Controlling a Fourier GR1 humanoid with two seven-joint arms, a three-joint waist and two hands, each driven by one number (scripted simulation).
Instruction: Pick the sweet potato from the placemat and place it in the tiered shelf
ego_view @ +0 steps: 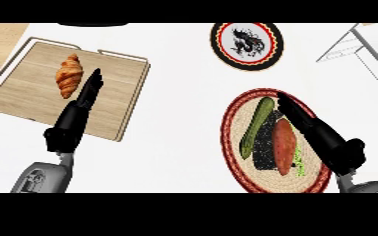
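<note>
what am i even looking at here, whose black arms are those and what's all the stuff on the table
You are looking through a humanoid robot's head camera, aimed steeply down at a white kitchen counter. The two dark limbs rising from the lower edge are its own arms, each ending in a black hand.

The left hand rests open over a pale wooden tray that carries a golden croissant. The right hand reaches with straight fingers over a round woven placemat with a red rim. On that mat lie an orange-brown sweet potato and a long green cucumber-like vegetable.

Further back sits a round plate with a red-and-black border, and at the far right a grey wire shelf.

Neither hand holds anything; the right hand sits beside the sweet potato.
</note>
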